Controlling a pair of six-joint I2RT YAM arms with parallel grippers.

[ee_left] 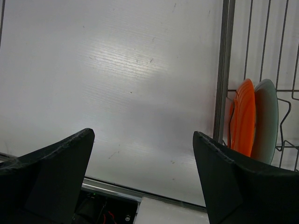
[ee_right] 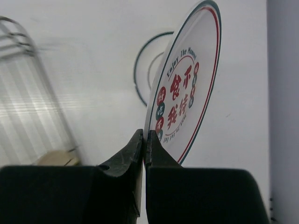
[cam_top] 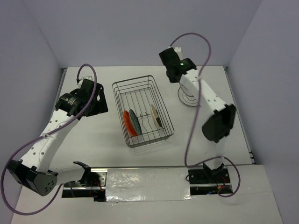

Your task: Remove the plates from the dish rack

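Observation:
The dark wire dish rack (cam_top: pixel 142 109) stands mid-table. An orange plate (cam_top: pixel 127 122), a teal-faced plate (cam_top: pixel 135 121) and a pale plate (cam_top: pixel 155 115) stand on edge in its near end. My right gripper (ee_right: pixel 145 137) is shut on the rim of a white plate with red characters (ee_right: pixel 184 88), held on edge above another white plate (ee_right: pixel 142 70) lying flat on the table right of the rack (cam_top: pixel 187 97). My left gripper (ee_left: pixel 142 140) is open and empty over bare table left of the rack (ee_left: pixel 223 70), with the orange (ee_left: pixel 243 119) and teal (ee_left: pixel 266 121) plates to its right.
The rack's blurred wires (ee_right: pixel 16 42) show at the left of the right wrist view. The right arm (cam_top: pixel 205 100) crosses over the flat plate. A metal rail and taped strip (cam_top: pixel 140 179) run along the near table edge. Walls enclose the table on three sides.

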